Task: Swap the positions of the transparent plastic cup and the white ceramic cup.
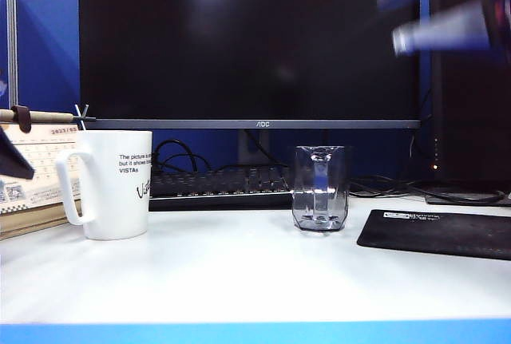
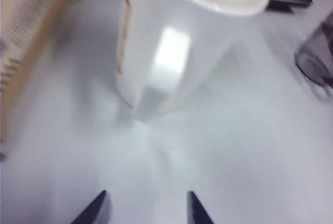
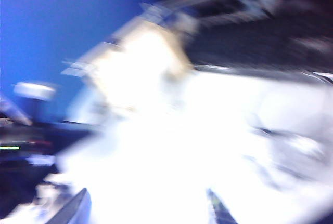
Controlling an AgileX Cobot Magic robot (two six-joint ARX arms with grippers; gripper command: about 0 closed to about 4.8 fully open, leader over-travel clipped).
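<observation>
Left tool: the left tool shows in its wrist view as two dark finger tips standing apart with bare white worktop between them; its jaws are parted and it has hold of nothing. In the exterior view only a dark wedge at the left edge, beside the mug, may belong to this arm; I cannot be sure.

Right tool: the right tool appears in its own, heavily smeared wrist view as two finger tips set wide apart, nothing between them. In the exterior view a blurred arm at the upper right is high above the worktop.

White ceramic cup: the white ceramic cup stands upright on the left of the worktop, handle turned to the left, in front of a desk calendar.

Transparent plastic cup: the transparent plastic cup stands upright near the middle, right of the mug and well apart from it, left of a black mouse pad.

Progress: neither cup is lifted or gripped, so the swap looks wholly undone; both moves are left.

Cup against left tool: the mug lies ahead of the open fingers, near but not touching, not yet between them.

Cup against right tool: the blur hides where the clear cup lies relative to it; I cannot tell.
</observation>
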